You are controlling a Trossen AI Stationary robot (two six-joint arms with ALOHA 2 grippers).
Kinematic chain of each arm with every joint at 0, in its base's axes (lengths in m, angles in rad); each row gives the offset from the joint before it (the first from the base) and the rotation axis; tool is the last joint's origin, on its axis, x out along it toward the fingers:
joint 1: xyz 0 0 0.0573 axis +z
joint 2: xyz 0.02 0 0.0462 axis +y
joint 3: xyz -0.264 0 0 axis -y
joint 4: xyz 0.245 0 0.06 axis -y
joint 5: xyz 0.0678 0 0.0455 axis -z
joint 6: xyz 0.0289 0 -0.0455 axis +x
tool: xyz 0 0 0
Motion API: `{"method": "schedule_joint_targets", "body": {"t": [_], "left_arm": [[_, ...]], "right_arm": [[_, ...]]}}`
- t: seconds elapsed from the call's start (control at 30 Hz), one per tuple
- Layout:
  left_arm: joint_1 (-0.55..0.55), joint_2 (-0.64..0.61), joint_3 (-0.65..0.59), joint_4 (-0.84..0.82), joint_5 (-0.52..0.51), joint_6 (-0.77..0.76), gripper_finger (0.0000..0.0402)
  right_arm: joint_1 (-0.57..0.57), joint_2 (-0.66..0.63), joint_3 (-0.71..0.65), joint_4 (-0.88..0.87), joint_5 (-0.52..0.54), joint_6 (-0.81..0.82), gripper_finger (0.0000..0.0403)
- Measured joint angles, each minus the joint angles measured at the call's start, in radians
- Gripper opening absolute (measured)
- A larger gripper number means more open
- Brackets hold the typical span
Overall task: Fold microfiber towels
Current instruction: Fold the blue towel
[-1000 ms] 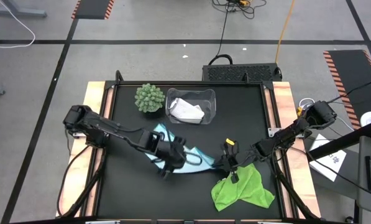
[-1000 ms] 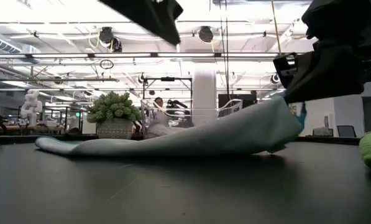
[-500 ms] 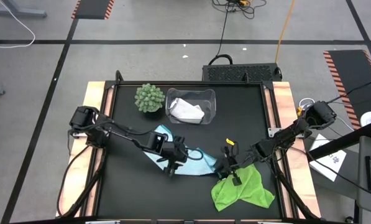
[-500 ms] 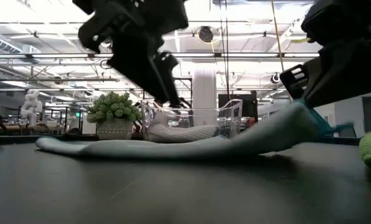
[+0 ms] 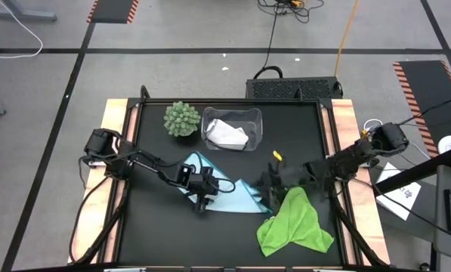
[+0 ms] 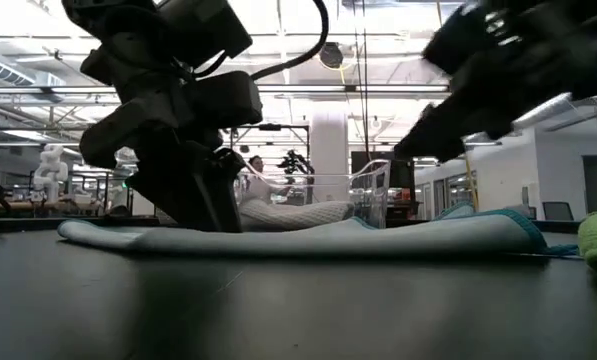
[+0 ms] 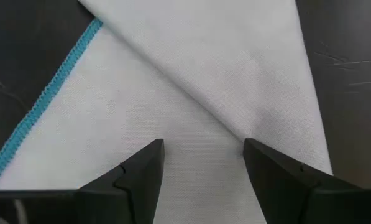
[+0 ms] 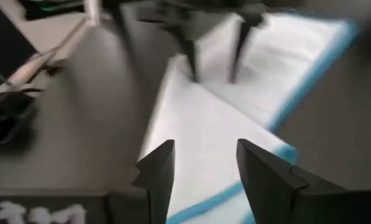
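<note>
The light blue towel (image 5: 223,187) lies flat on the black table, one part folded over another along a slanting edge (image 7: 197,106). My left gripper (image 7: 201,149) stands open, pointing down at the towel's left part (image 6: 128,238). My right gripper (image 8: 204,155) is open and hangs above the towel's right end (image 6: 498,228), clear of it. The lime green towel (image 5: 295,225) lies crumpled at the near right. The white towel (image 5: 227,134) lies inside the clear bin. My left gripper's open fingertips (image 6: 213,215) come from above down to the light blue towel's flat left part. I cannot tell whether they touch the cloth.
The clear plastic bin (image 5: 233,121) and the round green spiky plant (image 5: 181,119) stand at the table's far edge. Bare black table (image 5: 157,234) lies near the front left. A person shows in the room behind the table.
My right gripper has opened and let go of the light blue towel's right end, then moved toward the far edge. That end, held up before, has dropped flat. My left gripper has come down from above to the towel's left part.
</note>
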Motion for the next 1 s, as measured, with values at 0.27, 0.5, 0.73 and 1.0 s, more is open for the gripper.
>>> {"method": "schedule_joint_targets", "body": {"t": [0.27, 0.5, 0.73, 1.0], "left_arm": [[0.0, 0.0, -0.005, 0.015, -0.02, 0.055, 0.0225], [0.0, 0.0, -0.006, 0.026, -0.025, 0.112, 0.0225], [0.002, -0.002, -0.031, 0.063, -0.025, 0.133, 0.0225], [0.002, -0.002, -0.033, 0.062, -0.027, 0.132, 0.0225]], "right_arm": [[-0.231, 0.044, 0.053, -0.128, -0.156, 0.068, 0.0165], [-0.274, 0.134, 0.104, -0.135, -0.292, 0.18, 0.0165], [-0.247, 0.248, 0.173, -0.134, -0.332, 0.252, 0.0164], [-0.247, 0.327, 0.245, -0.176, -0.339, 0.239, 0.0164]]}}
